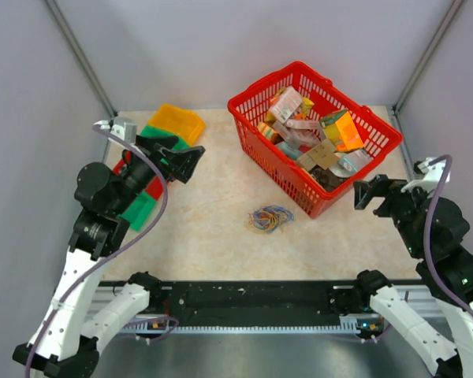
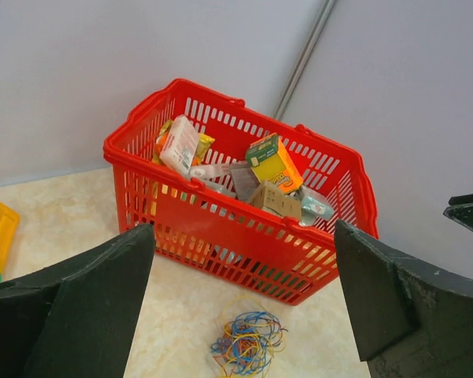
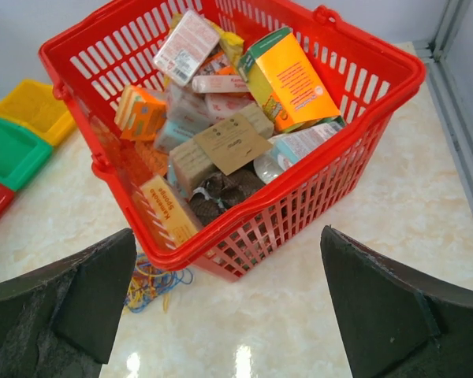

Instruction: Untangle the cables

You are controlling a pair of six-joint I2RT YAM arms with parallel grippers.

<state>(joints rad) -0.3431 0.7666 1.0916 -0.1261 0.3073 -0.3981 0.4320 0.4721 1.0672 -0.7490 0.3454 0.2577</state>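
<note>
Though illegible, carton labels (image 3: 288,75) in basket (image 2: 221,236); cables (image 1: 270,219) nearby; left fingers (image 2: 87,315), right fingers (image 3: 394,315) apart

- The basket (image 1: 296,189) stands on the table (image 1: 213,244), toward the far right corner.
- A heap of packets and boxes (image 1: 311,138) lies in the basket.
- The cables (image 1: 270,220) lie in one bundle on the table, just before the basket's near corner and about midway between the left and right edges.
- A row of trays (image 1: 176,124) runs along the left edge up to the far left corner, well apart from the basket.
- The left gripper (image 1: 183,157) hangs over the trays, left of the cables.
- The right gripper (image 1: 374,191) hangs by the right edge, just right of the basket.
</note>
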